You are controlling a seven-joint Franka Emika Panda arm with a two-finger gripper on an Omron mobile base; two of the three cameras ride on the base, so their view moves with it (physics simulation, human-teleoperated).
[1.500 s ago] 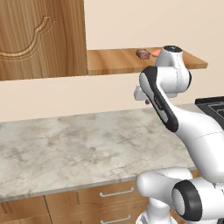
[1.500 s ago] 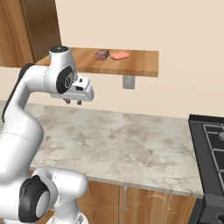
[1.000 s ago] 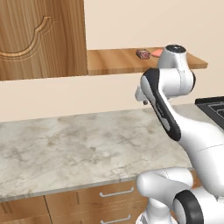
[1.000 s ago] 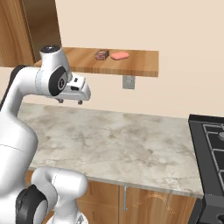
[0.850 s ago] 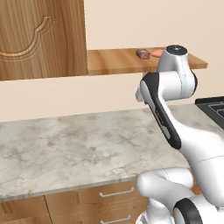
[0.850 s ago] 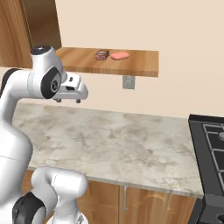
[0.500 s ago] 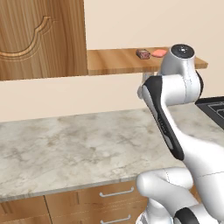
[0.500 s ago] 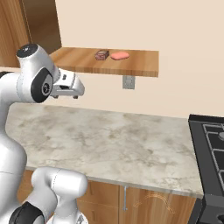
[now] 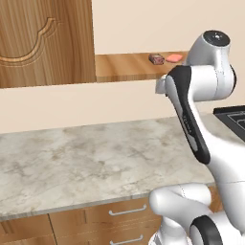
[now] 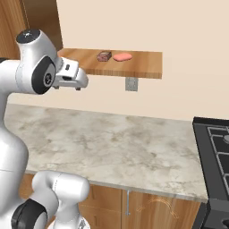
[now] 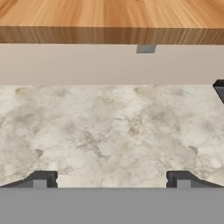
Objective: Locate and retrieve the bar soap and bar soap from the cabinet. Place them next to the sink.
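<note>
Two bar soaps lie side by side on the open wooden shelf (image 10: 138,66) of the cabinet (image 9: 43,43): a maroon bar (image 10: 104,56) (image 9: 156,59) and a salmon-pink bar (image 10: 122,57) (image 9: 175,57). My gripper (image 10: 78,86) (image 11: 111,179) hangs open and empty, below the shelf's front edge and to the left of the soaps in the right base view. It faces the wall over the marble counter (image 11: 109,127). The shelf's top surface and front edge run across the top of the hand view. The sink is out of view.
A black stove (image 10: 214,147) (image 9: 232,115) sits at the counter's right end, its corner (image 11: 220,89) at the hand view's right edge. A grey wall outlet (image 10: 130,84) (image 11: 145,49) is under the shelf. Drawers with silver handles (image 9: 127,210) are below the counter.
The arm has swung so the hand moved left and slightly up in the right base view, closer to the shelf's front edge. Both soaps stayed put.
</note>
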